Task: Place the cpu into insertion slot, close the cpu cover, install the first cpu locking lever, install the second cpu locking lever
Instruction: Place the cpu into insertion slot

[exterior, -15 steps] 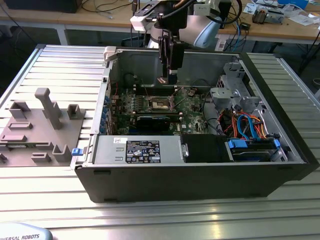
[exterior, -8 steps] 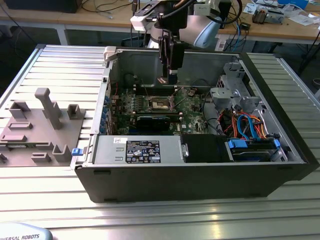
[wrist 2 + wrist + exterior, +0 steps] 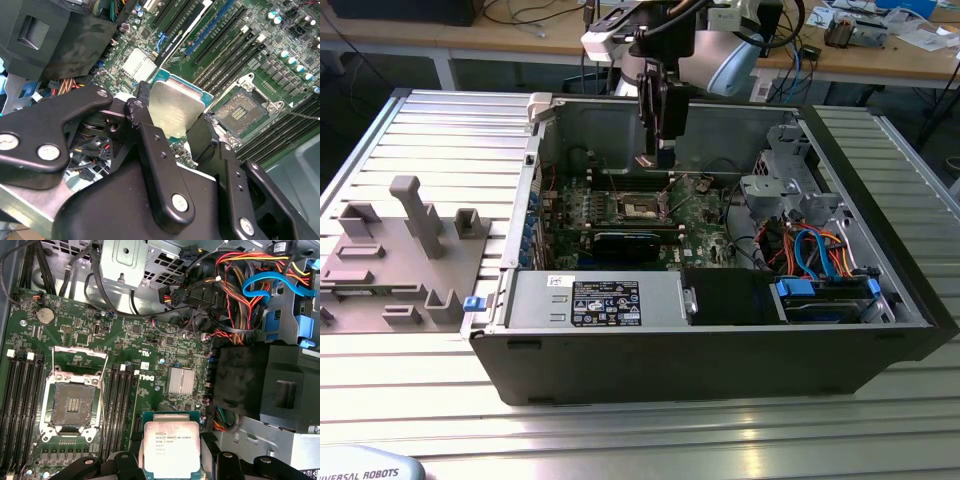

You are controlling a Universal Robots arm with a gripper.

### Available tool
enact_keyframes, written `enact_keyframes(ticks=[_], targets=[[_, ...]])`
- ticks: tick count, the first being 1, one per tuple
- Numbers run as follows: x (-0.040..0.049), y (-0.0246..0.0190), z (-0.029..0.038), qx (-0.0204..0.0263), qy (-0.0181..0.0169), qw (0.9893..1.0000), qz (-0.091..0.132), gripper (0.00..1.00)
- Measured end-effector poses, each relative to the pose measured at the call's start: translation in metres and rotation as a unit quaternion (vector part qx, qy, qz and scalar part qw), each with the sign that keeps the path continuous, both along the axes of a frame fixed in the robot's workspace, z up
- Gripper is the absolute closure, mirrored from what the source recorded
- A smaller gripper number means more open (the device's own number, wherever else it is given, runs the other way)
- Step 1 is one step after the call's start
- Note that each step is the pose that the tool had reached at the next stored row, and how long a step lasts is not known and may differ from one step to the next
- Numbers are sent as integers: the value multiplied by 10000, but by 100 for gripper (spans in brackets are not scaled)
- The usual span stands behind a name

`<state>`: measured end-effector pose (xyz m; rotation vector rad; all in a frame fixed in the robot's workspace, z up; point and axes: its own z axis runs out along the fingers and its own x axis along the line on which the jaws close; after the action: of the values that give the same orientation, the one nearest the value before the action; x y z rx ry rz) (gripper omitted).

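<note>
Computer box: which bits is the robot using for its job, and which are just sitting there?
For the job:
- gripper, holding the chip
- square socket, open and empty

Just sitting there:
- coloured cables
- round battery
- grey plastic tray, on the exterior view's left

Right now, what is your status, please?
Claw shut on cpu, above the board. Insertion slot empty, uncovered. No obstruction seen.
</note>
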<state>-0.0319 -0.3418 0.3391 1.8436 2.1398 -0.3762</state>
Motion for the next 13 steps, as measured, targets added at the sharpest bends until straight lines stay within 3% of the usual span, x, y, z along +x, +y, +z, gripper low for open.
enact_keyframes(ticks=[13], targets=[[2, 0, 0, -38, 0, 10000, 0, 46]])
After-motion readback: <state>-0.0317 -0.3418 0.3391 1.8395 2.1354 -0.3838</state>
